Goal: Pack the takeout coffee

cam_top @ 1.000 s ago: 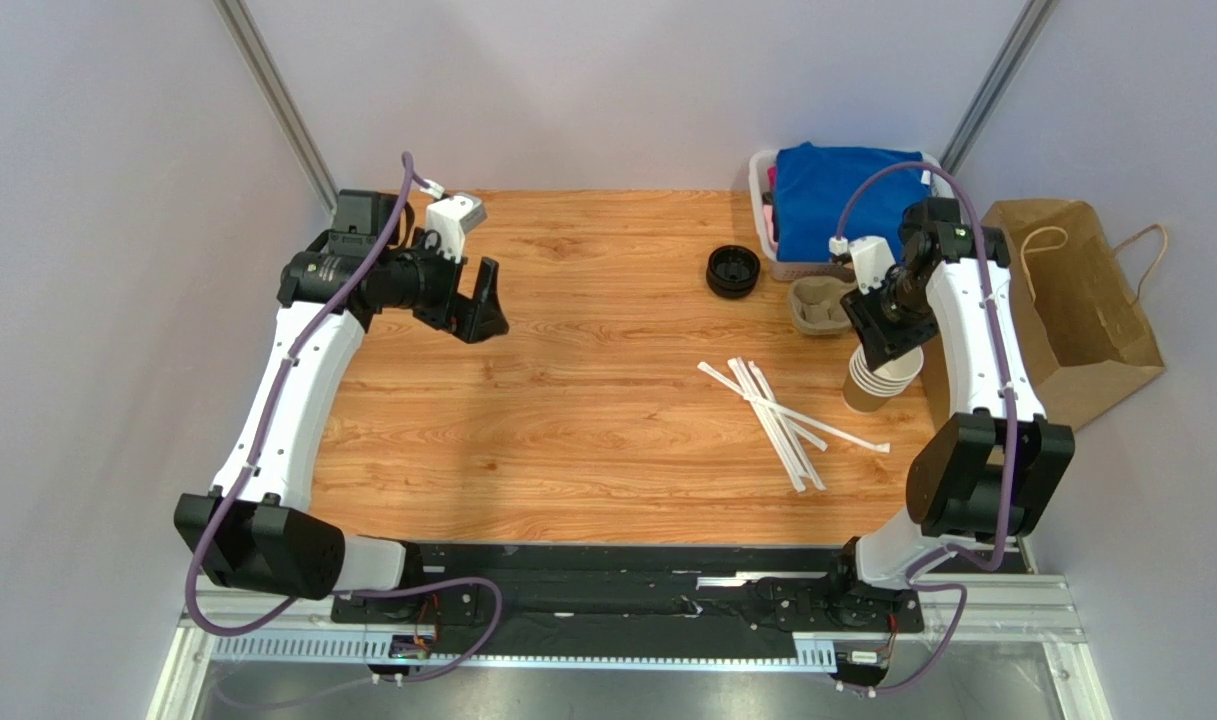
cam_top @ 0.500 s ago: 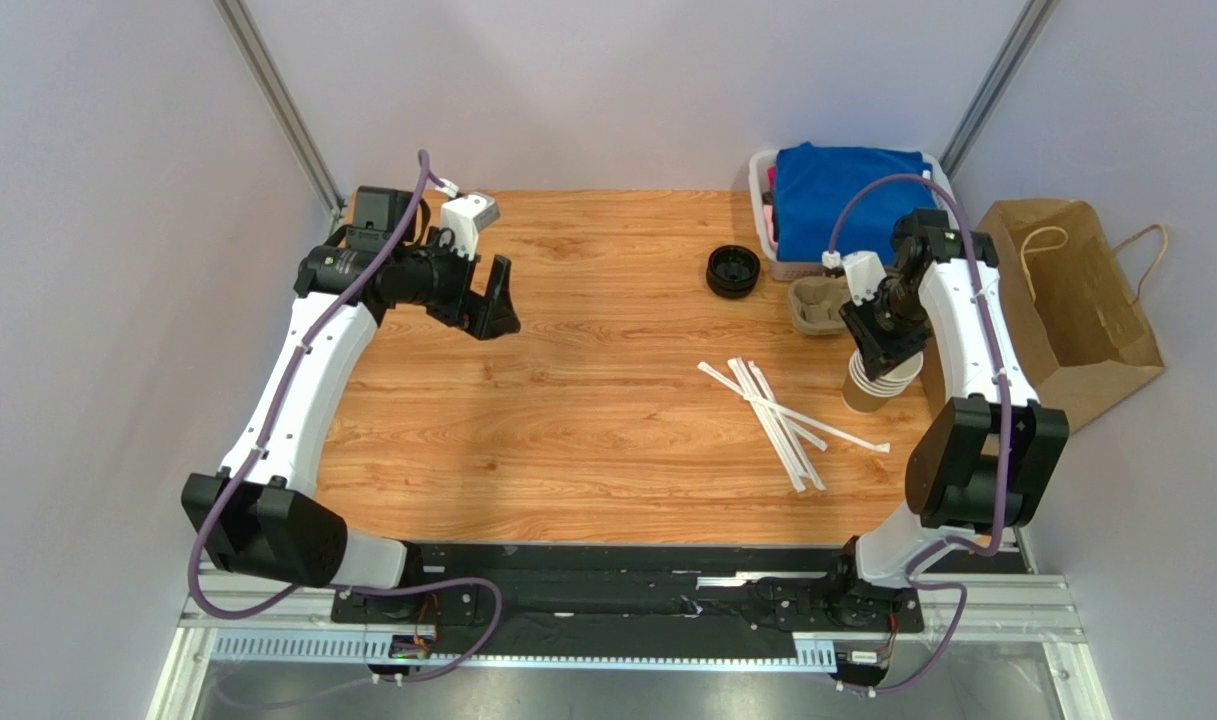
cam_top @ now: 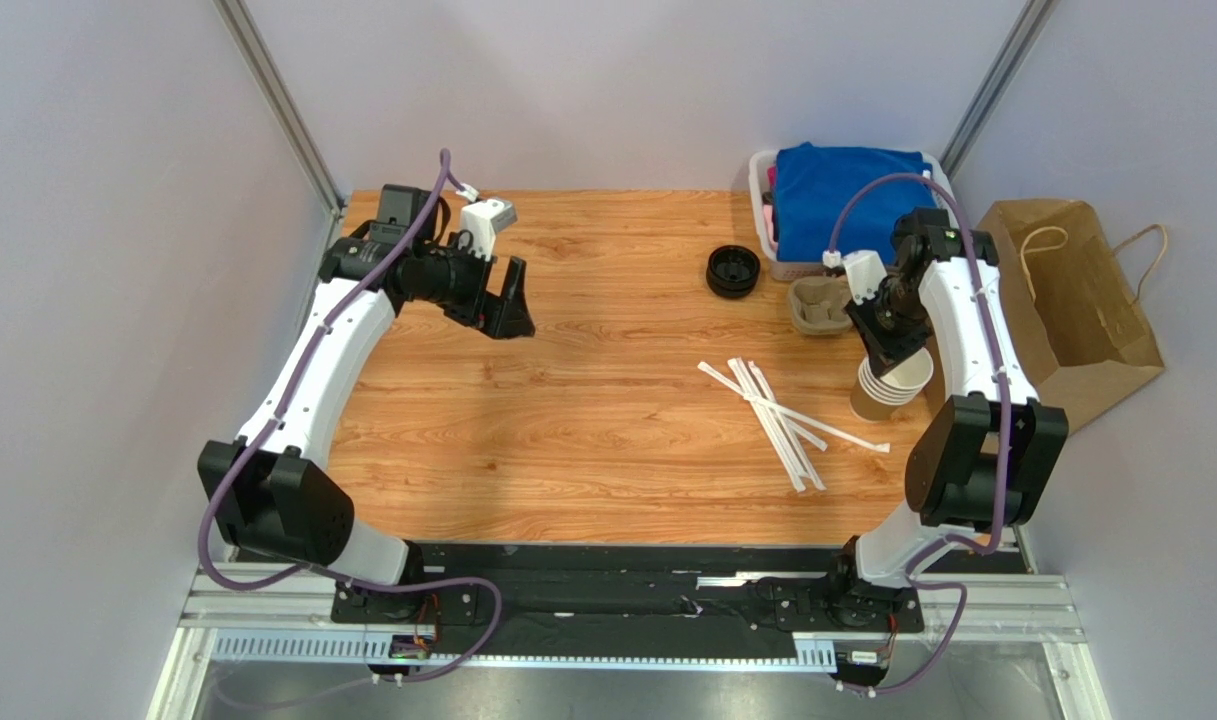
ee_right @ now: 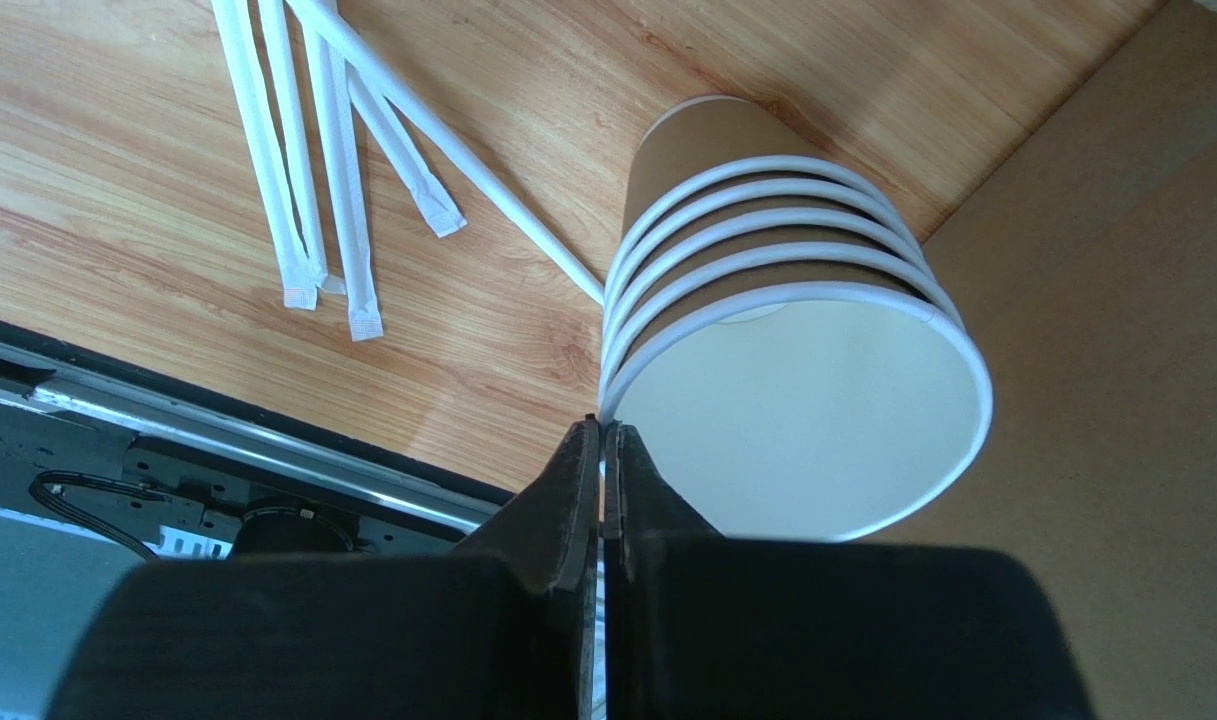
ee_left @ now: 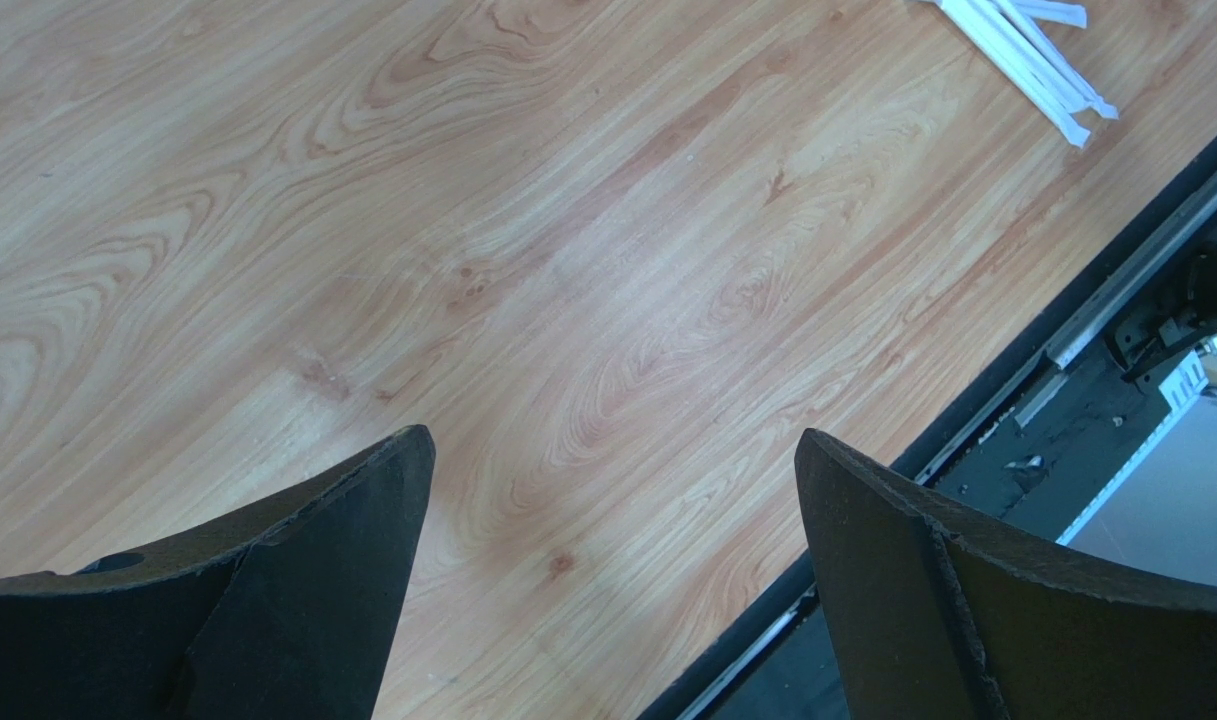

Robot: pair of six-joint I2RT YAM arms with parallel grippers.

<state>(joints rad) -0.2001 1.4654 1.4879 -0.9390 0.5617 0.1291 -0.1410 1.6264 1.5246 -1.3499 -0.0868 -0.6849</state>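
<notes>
Where its two fingers press together, the right gripper [ee_right: 602,450] pinches the white rim of the top cup [ee_right: 810,405] in the brown stack [ee_right: 704,150]. The stack stands beside the wrapped straws [ee_right: 306,165] near the right edge of the table [cam_top: 599,405]. The left gripper [ee_left: 611,443] hangs over the wood, jaws wide apart. Where the lidded coffee cup is cannot be told.

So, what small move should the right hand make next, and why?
Probably lift straight up a little: the right hand is closed on the rim of the top cup of the stack, so a short lift should separate it from the others.
</notes>
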